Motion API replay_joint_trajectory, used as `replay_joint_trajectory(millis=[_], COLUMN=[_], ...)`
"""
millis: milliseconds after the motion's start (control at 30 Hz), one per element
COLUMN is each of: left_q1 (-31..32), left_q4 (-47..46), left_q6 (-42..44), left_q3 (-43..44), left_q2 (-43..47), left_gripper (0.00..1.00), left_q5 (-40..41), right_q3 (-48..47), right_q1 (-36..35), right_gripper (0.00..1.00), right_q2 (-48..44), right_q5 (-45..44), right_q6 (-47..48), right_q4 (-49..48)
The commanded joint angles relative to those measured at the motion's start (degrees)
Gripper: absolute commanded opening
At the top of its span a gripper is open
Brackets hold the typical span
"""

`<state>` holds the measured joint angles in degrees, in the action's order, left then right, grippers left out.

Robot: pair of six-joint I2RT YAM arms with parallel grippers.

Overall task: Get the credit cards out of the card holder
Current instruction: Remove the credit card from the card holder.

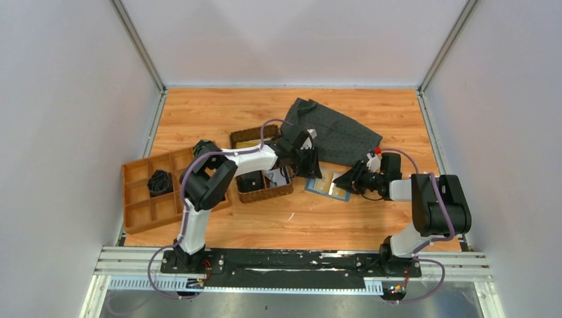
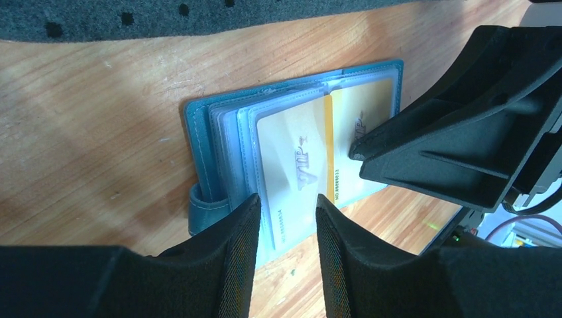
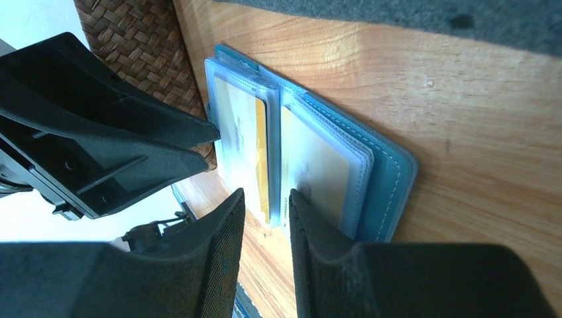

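Looking down on the wooden table (image 1: 265, 222), we have the dark dotted cloth (image 1: 338, 129) at the back, the woven basket (image 1: 246, 136) on the left, and just off the basket's corner the card holder (image 2: 202, 152), lying open and flat on the wood. Both arms reach in and meet over it: left gripper (image 2: 288, 202) from the basket side, right gripper (image 3: 266, 193) from the other, nose to nose. The credit cards (image 2: 291, 159), cream with a gold stripe and VIP lettering, sit in clear sleeves. And the key point: their long axis runs straight across the line between the two grippers, so each gripper faces a long card edge. Left's jaws are parted a little, straddling the near edge of the top card and clamping nothing I can make out. Right's jaws stand narrowly apart too, empty, one tip seemingly resting on the opposite page. Left looks better placed, I'd say, to pinch that edge and draw the card sideways towards itself.
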<state>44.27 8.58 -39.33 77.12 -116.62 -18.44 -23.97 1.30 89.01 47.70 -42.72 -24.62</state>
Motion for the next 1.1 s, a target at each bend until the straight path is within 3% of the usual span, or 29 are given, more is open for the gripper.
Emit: replay_joint_trajectory(millis=[0,133,600,833,1067], left_q1=[-0.2,0.6,1.1,1.1,1.1], left_q4=[-0.3,-1.3,-2.6,-2.9,-2.1], left_q6=[-0.7,-1.1,-2.1,-2.2,-1.9], left_q3=[-2.1,-1.7,-1.6,-1.8,-2.1], left_q2=[-2.1,-2.9,-5.0,-6.0,-6.6], left_gripper=[0.40,0.36,0.03,0.00,0.00], left_q5=[-1.7,-2.5,-3.7,-4.0,-3.0], right_q3=[0.3,0.4,0.7,1.0,1.6], right_q1=[0.8,0.7,0.7,0.7,0.7], right_gripper=[0.34,0.33,0.28,0.26,0.12], right_q2=[2.5,3.6,7.0,7.7,7.2], right_q5=[-2.8,-2.4,-0.9,-0.1,0.8], right_q6=[0.3,-0.4,-3.0,-3.5,-4.2], right_q4=[0.8,-0.6,-4.3,-5.7,-7.3])
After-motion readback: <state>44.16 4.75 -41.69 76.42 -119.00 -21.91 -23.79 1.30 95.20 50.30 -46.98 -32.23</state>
